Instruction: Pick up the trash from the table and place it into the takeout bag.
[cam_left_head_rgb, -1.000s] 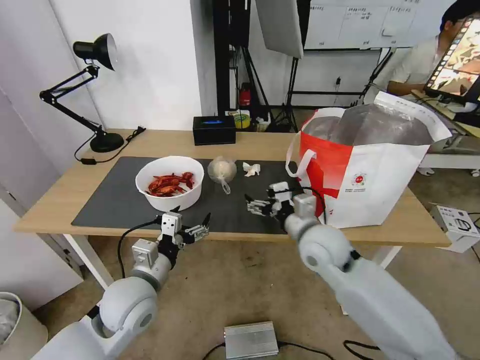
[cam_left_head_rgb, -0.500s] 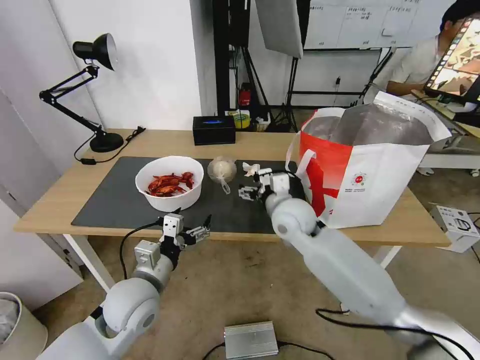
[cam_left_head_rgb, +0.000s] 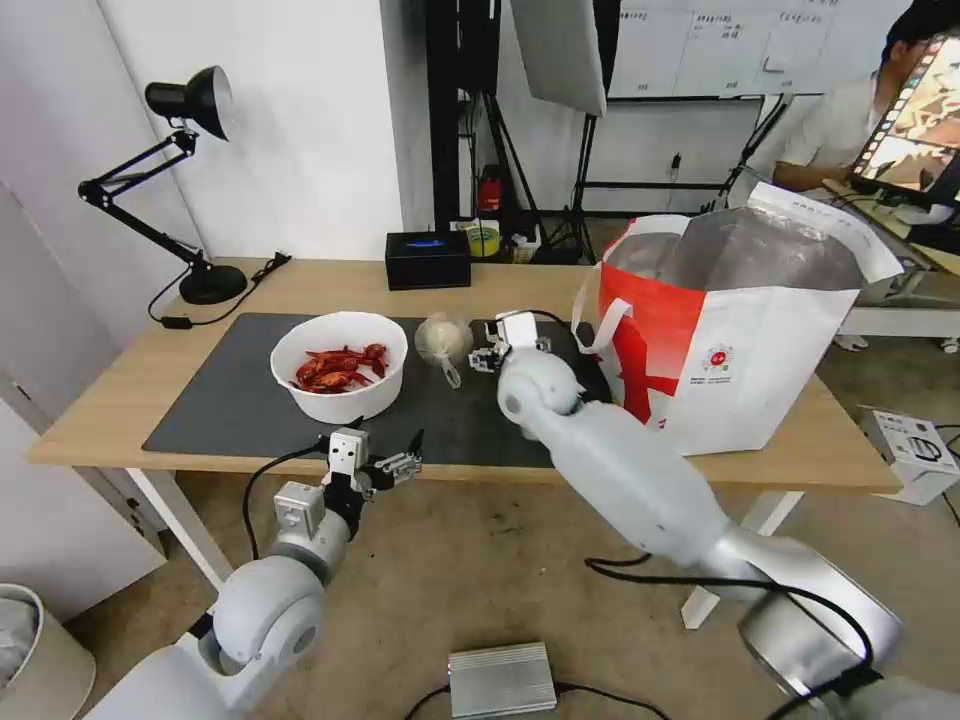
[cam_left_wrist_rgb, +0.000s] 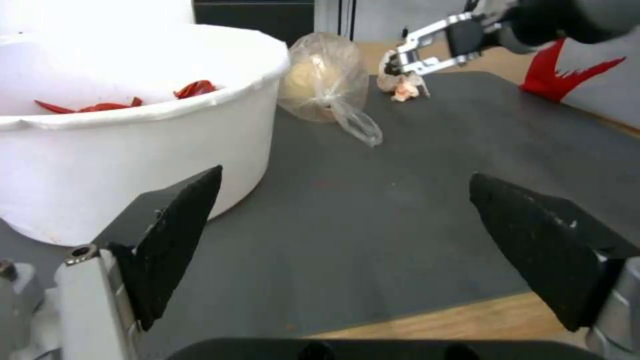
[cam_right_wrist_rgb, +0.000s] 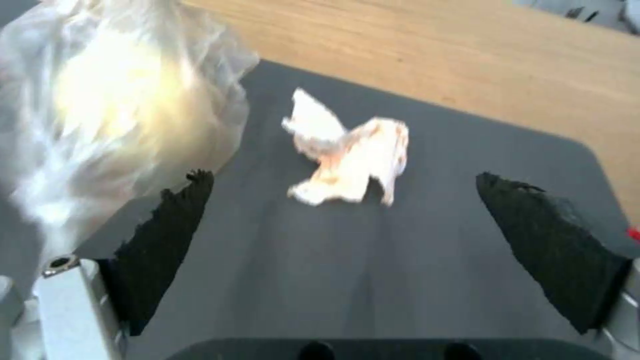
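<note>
**Right gripper poised over the crumpled tissue**

The crumpled tissue (cam_right_wrist_rgb: 350, 152) is a small white wad with orange-pink stains, lying on the dark grey mat (cam_left_head_rgb: 240, 395) between the knotted clear bag (cam_left_head_rgb: 444, 341) and the takeout bag (cam_left_head_rgb: 745, 330). The right gripper (cam_left_head_rgb: 487, 352) hangs just above it, black fingers (cam_right_wrist_rgb: 167, 235) spread wide with the tissue lying ahead between them, not touched. The knotted bag, holding something pale and round, sits close beside one finger.

The white bowl (cam_left_head_rgb: 340, 365) of red crayfish shells stands on the mat's left half. The mat's front strip toward the table (cam_left_head_rgb: 100, 400) edge is bare. The takeout bag stands upright at the table's right end, its foil-lined mouth open.

The left gripper (cam_left_head_rgb: 390, 462) waits above the table's near edge, fingers (cam_left_wrist_rgb: 170, 240) parted and holding nothing.
</note>
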